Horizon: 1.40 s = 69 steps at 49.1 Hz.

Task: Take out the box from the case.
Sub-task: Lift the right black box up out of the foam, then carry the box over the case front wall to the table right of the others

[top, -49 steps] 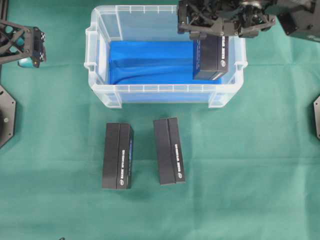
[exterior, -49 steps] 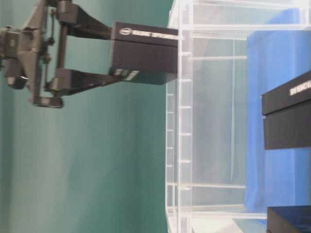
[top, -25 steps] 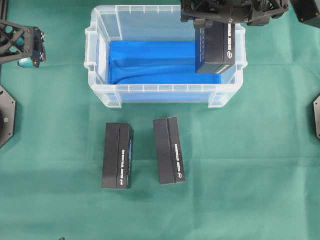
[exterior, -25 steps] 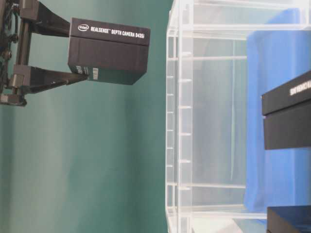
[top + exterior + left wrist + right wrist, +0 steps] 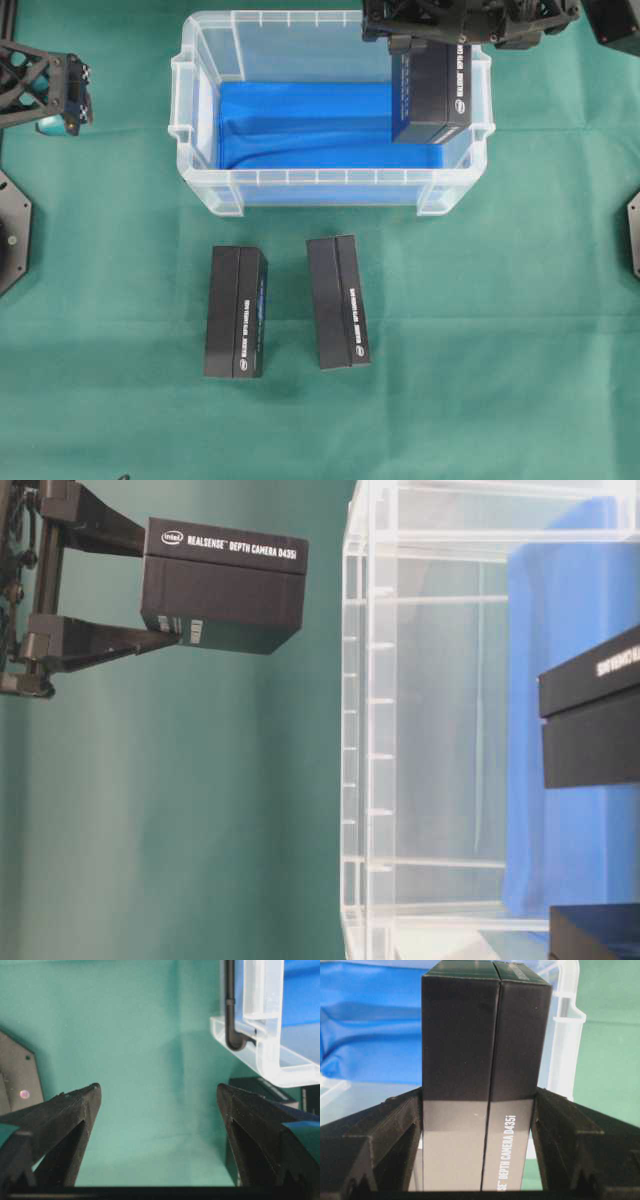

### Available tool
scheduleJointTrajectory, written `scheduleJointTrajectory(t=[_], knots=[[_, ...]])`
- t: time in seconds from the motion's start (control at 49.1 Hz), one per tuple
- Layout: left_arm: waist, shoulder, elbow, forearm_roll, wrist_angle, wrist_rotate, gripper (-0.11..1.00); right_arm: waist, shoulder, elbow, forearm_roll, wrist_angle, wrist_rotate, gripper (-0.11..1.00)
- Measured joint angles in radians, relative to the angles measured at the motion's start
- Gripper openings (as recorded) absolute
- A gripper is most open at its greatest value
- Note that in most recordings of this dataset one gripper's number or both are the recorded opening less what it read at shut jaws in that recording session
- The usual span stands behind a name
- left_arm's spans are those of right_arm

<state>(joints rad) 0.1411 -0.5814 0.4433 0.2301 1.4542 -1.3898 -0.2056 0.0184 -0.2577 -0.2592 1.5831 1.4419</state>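
Since a second ago your right gripper point(image 5: 432, 45) has lifted the box point(image 5: 432, 95) up and clear of the case point(image 5: 200, 120); over the last half second it has barely shifted.

Overhead, you see the box hanging over the case's right end, above the blue cloth point(image 5: 300, 125), clamped between the right fingers. Two more black boxes point(image 5: 237, 311) lie side by side on the green table cover point(image 5: 500, 350) in front of the case. Your left gripper point(image 5: 55, 95) waits off to the left, well apart from everything.

In the table-level view, which is turned on its side, the box point(image 5: 222, 598) sits wholly outside the case's rim point(image 5: 352, 680), held at one end by the right gripper point(image 5: 45, 590).

Your left wrist view shows its fingers point(image 5: 60, 1125) spread wide with nothing between them, a corner of the case point(image 5: 260, 1035) ahead.

Your right wrist view shows both fingers point(image 5: 385, 1135) pressed against the box's point(image 5: 485, 1085) long sides, a firm hold.

You are in the carry-away step: the lift looks done. Next, I judge, you need to bring the box forward over the case's front wall and set it down beside the other two, keeping the grip until it rests.
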Motion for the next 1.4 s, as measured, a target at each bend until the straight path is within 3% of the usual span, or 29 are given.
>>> scheduleJointTrajectory(t=[0.834, 1.079, 1.404], knots=[[0.000, 0.002, 0.000, 0.002, -0.002, 0.000, 0.98, 0.021, 0.002, 0.000, 0.000, 0.002, 0.002, 0.65], [0.000, 0.002, 0.000, 0.000, -0.002, 0.000, 0.98, 0.106, 0.000, -0.002, -0.002, 0.023, 0.021, 0.65], [0.000, 0.002, 0.000, 0.002, -0.002, 0.000, 0.98, 0.270, 0.002, -0.003, -0.040, 0.130, 0.129, 0.65]])
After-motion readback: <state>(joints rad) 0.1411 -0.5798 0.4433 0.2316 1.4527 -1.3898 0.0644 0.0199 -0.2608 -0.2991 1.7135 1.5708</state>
